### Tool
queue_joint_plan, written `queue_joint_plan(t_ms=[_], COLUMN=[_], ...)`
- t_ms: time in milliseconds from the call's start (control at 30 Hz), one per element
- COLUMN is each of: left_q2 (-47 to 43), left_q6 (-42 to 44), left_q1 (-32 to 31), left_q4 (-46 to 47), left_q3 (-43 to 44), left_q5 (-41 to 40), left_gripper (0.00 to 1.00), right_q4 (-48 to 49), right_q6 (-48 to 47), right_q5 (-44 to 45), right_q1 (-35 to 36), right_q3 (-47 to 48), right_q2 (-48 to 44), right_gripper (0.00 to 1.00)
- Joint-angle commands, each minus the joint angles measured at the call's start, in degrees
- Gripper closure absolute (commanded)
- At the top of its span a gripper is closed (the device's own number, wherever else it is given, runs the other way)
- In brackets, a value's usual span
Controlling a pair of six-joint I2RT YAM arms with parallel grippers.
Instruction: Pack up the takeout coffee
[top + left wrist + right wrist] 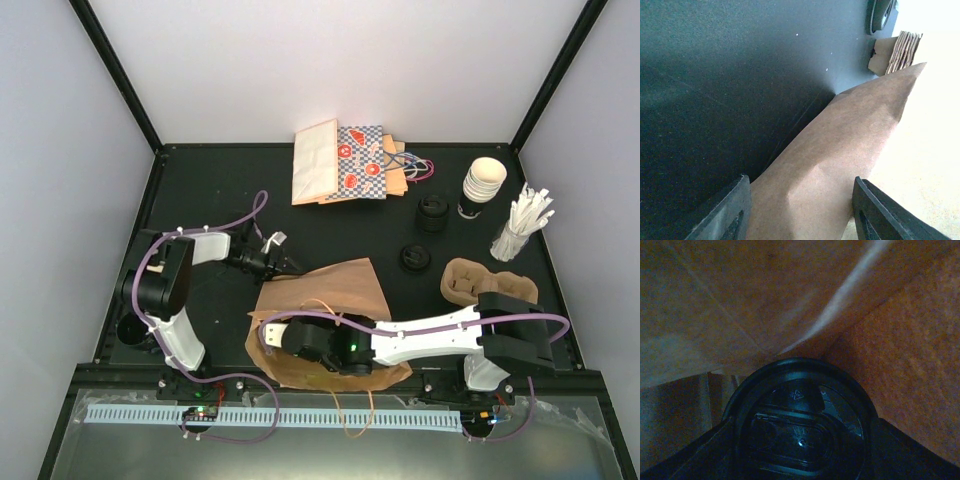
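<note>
The takeout coffee [800, 430] shows only in the right wrist view, as a round black lid seen from above; its cream cup is hidden. My right gripper [801, 445] is shut on it, a dark finger on each side, deep inside the brown paper bag [890, 340]. In the top view the bag [340, 290] is at the table's front edge, near the middle, and the right arm reaches into it from the right. My left gripper [283, 263] is at the bag's far left corner. In the left wrist view its jaws [797, 210] stand wide apart with the bag's wall [850, 145] between them.
A folded patterned bag [345, 165] lies at the back. Loose black lids [433, 213] [415, 258], a stack of white cups [483, 185], a holder of white stirrers [520, 225] and a brown cardboard cup carrier [470, 282] are at the right.
</note>
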Motion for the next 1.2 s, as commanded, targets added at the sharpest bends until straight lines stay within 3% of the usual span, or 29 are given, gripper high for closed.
queue_joint_plan(t_ms=[0,800,1167], left_q2=[1.50,1.63,1.48], left_q6=[1.81,5.02,4.19], left_q1=[-3.11,-3.81,-4.70], left_q4=[-8.85,-12.58,-12.39], left_q3=[-0.16,0.63,0.62], left_q5=[5.13,5.80,5.62], left_gripper=[0.43,0.43,0.43], right_q4=[1.78,1.55,-10.04], right_q6=[-3.28,-7.97,-3.06], right_q5=[6.56,11.27,3.74], right_q1=[-1.58,0.55,0.34], right_q3=[-2.96,-7.44,-3.08], right_q2=[2.95,10.70,11.33], right_gripper=[0.68,0.60,0.59])
